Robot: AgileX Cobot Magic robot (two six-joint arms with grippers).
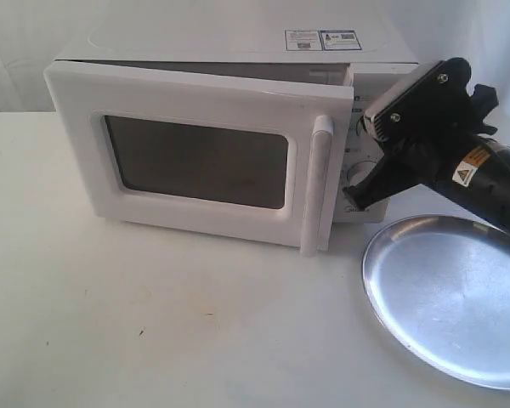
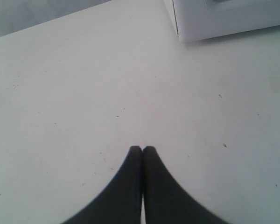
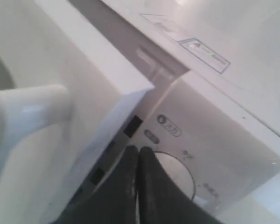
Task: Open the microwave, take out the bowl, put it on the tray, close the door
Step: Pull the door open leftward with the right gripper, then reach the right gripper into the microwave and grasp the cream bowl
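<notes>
One edge of the door [image 1: 195, 161] stood swung a little way out from the microwave [image 1: 238, 34], its tall handle [image 1: 317, 183] at centre-right of the exterior frame. It was ajar, not yet wide enough to reach through. The bowl showed in no view; presumably it sat inside, behind the door. The right gripper [image 3: 139, 151] had its fingers pressed together, tips in front of the knob panel, just right of the door's free edge — likely as a slim wedge to lever the door outward. The tray [image 1: 442, 297] lay bare at lower right, close by to receive the bowl. The left gripper [image 2: 142, 149], also pressed together, hung over the white table [image 2: 60, 93] — apparently parked clear of the door's swing.
</notes>
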